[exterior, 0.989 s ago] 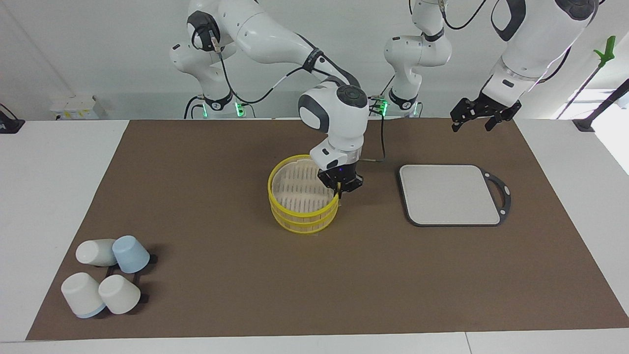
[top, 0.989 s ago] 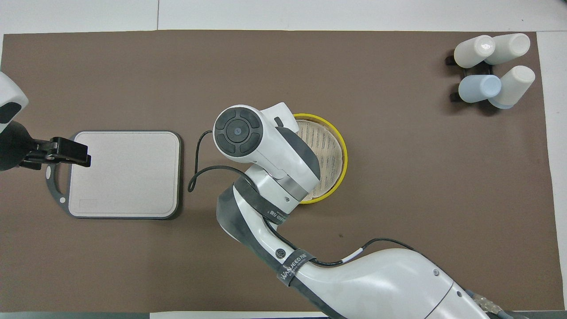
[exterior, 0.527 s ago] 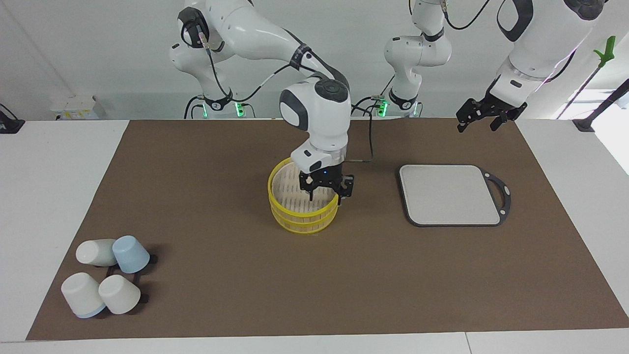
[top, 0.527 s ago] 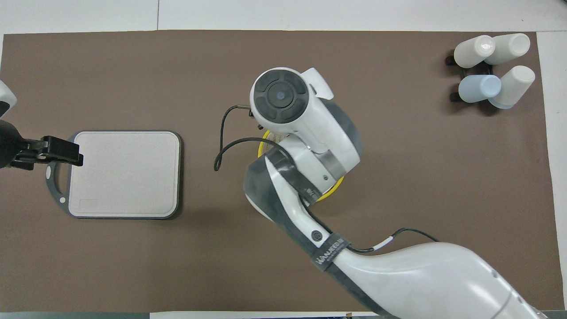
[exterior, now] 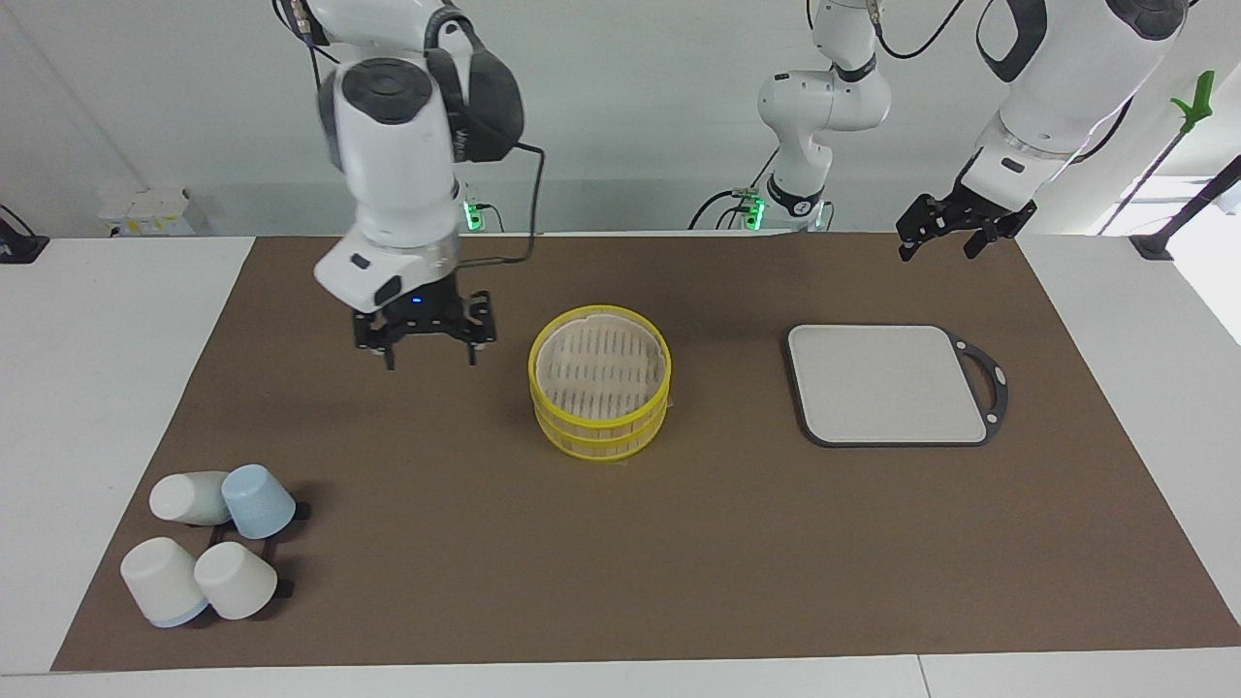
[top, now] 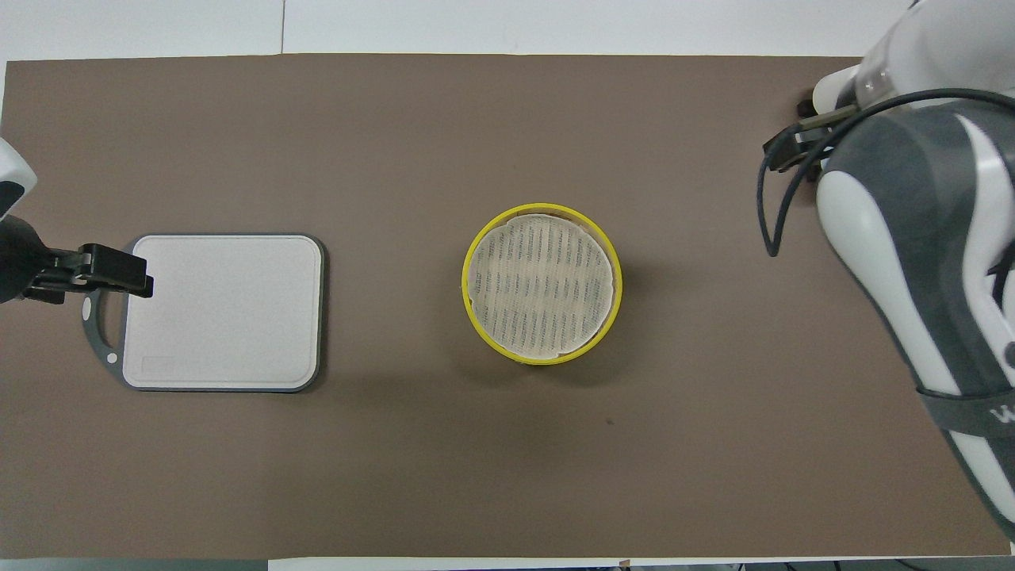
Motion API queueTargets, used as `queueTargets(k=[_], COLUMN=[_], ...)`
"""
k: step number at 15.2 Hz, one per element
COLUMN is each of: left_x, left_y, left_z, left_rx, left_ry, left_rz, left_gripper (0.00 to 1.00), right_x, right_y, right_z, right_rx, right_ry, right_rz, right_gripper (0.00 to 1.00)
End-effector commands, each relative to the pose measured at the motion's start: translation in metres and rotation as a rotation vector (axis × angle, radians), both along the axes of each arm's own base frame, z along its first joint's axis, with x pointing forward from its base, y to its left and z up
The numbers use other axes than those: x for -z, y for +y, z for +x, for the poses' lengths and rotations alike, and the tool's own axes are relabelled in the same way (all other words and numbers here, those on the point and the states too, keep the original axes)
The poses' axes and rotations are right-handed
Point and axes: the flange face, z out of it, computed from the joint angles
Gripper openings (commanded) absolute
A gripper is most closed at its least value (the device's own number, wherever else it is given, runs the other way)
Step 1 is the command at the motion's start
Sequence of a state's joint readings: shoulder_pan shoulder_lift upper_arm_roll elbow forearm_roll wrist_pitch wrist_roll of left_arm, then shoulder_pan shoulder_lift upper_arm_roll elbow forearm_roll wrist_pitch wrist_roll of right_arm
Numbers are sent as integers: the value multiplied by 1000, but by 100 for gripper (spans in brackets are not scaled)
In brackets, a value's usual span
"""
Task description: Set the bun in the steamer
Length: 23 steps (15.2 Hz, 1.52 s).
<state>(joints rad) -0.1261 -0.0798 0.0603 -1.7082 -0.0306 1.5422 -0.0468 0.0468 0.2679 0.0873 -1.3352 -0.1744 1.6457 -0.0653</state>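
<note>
Matt brown table mat [exterior: 485, 543]; steamer [exterior: 599, 393] with glossy yellow rim, pale slats.

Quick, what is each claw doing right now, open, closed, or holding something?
Right claw: open, holding nothing, up over the brown mat.
Left claw: open, holding nothing, waiting.
</note>
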Motion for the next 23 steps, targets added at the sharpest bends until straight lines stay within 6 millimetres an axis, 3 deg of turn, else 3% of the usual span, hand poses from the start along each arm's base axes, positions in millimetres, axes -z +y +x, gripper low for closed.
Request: queueTargets(k=[1, 4, 5, 13, 17, 23], left_x=[-2, -2, -2, -3, -4, -3], left_y=[1, 1, 1, 0, 0, 0], left_z=[2, 2, 2, 2, 2, 2], left_rx=[11, 11, 11, 9, 9, 9], left_ry=[-15, -15, -15, -17, -21, -18], left_rz=[12, 12, 12, 12, 12, 12], left_gripper=[100, 100, 100, 100, 100, 100], right_x=[4, 22, 24, 17, 18, 12], right_y=[-36, -92, -99, -105, -98, -95], right_z=[-14, -36, -39, -35, -60, -58], right_rx=[33, 187, 201, 182, 189, 167], right_ry=[43, 85, 87, 56, 80, 84], right_rz=[10, 212, 216, 188, 178, 170], right_gripper=[100, 100, 100, 100, 100, 100])
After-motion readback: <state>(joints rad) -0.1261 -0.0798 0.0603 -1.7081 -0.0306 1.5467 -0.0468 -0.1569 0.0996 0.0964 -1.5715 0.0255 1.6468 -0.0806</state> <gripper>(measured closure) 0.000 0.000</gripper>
